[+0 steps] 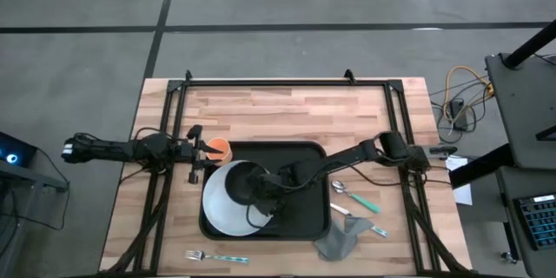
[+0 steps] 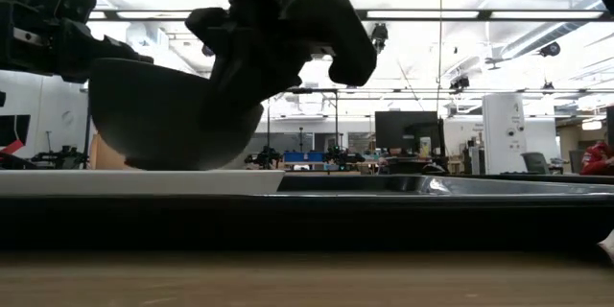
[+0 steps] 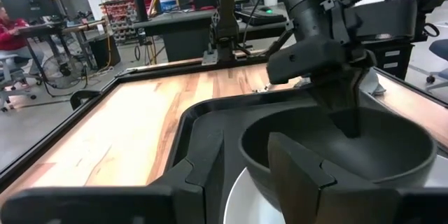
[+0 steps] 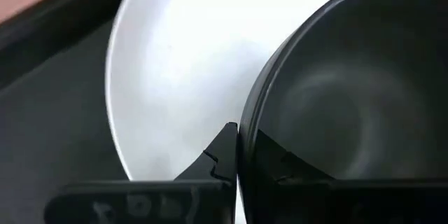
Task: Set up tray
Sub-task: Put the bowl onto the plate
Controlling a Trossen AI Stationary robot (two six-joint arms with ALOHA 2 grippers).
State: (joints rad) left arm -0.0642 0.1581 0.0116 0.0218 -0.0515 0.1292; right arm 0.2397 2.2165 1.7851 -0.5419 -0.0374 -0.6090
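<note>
While the fork [image 1: 215, 258] and the grey napkin [image 1: 340, 241] are lying nearest the table's front edge, outside the tray [image 1: 308, 217] and apparently waiting their turn, the black tray is sitting at mid-table with the white plate [image 1: 221, 208] resting on its left half. The right gripper [image 1: 261, 186] is pinching the rim of the dark bowl [image 1: 248, 182] with fingers closed tight on it, holding the bowl just above the plate, evidently for stacking. The spoon [image 1: 354, 196] is lying just right of the tray. Farther back, the left gripper [image 1: 196, 151] is hovering empty near the orange cup [image 1: 217, 148] beside the tray's rear left corner.
</note>
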